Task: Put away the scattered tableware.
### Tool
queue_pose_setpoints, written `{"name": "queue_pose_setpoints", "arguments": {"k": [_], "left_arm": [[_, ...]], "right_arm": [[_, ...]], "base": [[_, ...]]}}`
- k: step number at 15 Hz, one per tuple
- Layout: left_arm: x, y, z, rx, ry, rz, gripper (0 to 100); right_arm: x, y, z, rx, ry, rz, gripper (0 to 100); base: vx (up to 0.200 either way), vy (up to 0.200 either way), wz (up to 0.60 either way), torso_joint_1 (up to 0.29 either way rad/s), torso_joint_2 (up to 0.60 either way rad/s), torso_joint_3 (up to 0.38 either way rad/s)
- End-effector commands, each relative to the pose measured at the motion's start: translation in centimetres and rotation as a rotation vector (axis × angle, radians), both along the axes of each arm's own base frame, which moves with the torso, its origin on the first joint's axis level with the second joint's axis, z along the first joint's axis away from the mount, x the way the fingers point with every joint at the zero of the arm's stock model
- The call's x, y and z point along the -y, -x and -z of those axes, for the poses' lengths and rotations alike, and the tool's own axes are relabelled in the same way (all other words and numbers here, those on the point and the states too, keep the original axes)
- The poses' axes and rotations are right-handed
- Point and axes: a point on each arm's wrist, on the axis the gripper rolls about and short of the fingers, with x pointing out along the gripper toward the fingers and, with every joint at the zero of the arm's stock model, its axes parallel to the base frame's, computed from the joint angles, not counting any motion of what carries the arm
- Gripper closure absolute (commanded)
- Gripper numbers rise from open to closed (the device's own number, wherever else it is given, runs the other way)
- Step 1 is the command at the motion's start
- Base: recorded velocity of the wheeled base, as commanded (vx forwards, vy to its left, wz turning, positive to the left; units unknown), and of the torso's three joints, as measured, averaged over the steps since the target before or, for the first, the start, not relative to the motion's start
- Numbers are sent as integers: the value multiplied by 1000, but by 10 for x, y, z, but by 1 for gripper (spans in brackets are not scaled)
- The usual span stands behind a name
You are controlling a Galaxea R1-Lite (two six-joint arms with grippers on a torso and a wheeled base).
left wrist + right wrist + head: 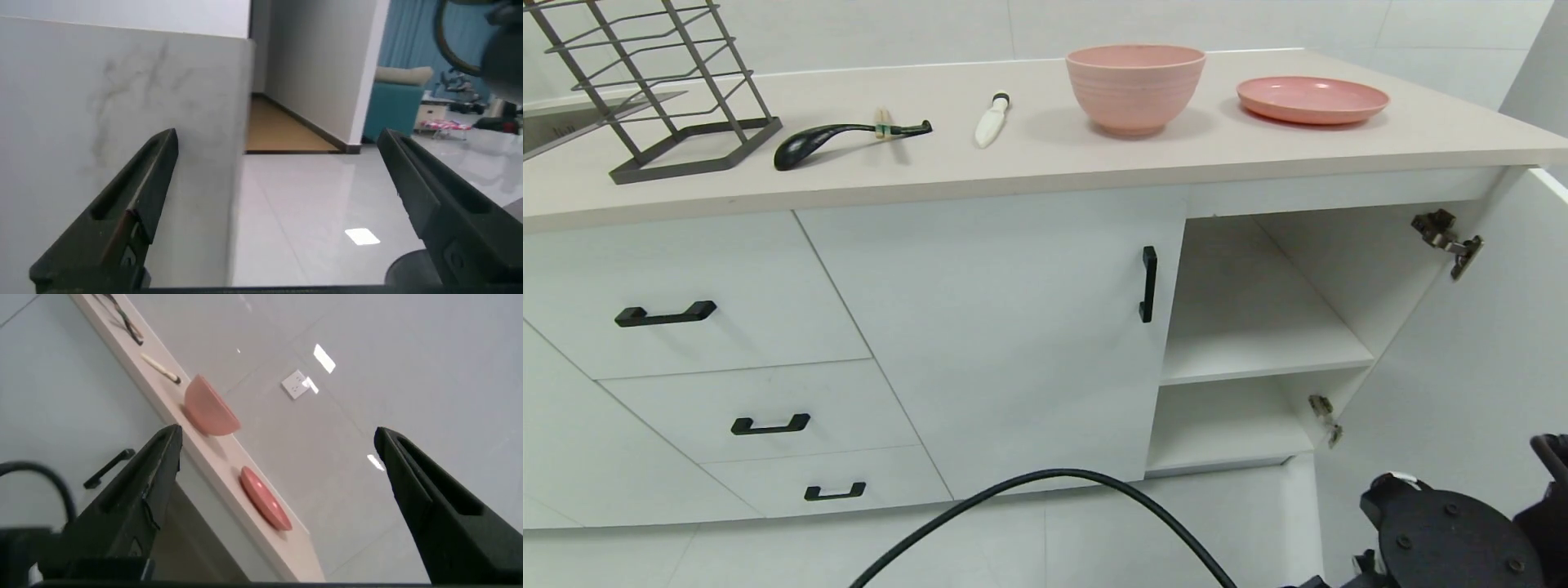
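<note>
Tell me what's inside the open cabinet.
A white shelf and the bottom board, nothing resting on either; whatever lies behind the closed door is hidden.

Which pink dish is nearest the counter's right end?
The flat pink plate; the deep pink bowl stands to its left, nearer the white utensil.

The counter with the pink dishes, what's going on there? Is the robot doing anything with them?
Nothing is being handled at this moment. The left gripper and the right gripper are both open and hold nothing. A round pink bowl, a flat pink plate, a curved black spoon and a small white-handled utensil lie on the pale countertop. Below, a white cabinet door stands open, showing white shelves.
</note>
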Motion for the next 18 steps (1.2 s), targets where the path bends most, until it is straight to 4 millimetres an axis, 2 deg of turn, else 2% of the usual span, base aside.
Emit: {"name": "queue_pose_setpoints", "arguments": {"k": [1,4,7,9,10,11,14,16,18], "left_arm": [[10,9,20,-4,-13,21,0],[6,9,20,-1,8,19,0],[-23,8,-1,6,34,1,0],[-61,3,-7,-8,-11,-33,0],[-103,-5,-16,-10,-29,-80,0],[-130,-12,-21,-18,-60,-120,0],[-209,-33,-47,-1,-105,-293,0],[-247,-35,-69,10,-77,-358,0],[-284,-25,-72,-3,-105,-401,0]], "right_arm": [[-1,2,-4,20,9,-1,0],[-4,9,-14,72,32,0,0],[-3,7,-8,50,25,-36,0],[-2,1,3,-1,6,-96,0],[-1,-6,22,-79,-20,-118,0],[0,-7,36,-132,-38,-121,0],[0,-8,55,-185,-47,-118,0],[0,-9,63,-221,-57,-129,0],[-2,-10,68,-257,-55,-192,0]], "base": [[0,0,0,0,0,0],[0,0,0,0,0,0],[0,0,0,0,0,0],[0,0,0,0,0,0],[0,0,0,0,0,0],[0,0,0,0,0,0],[0,0,0,0,0,0],[0,0,0,0,0,0],[0,0,0,0,0,0]]}}
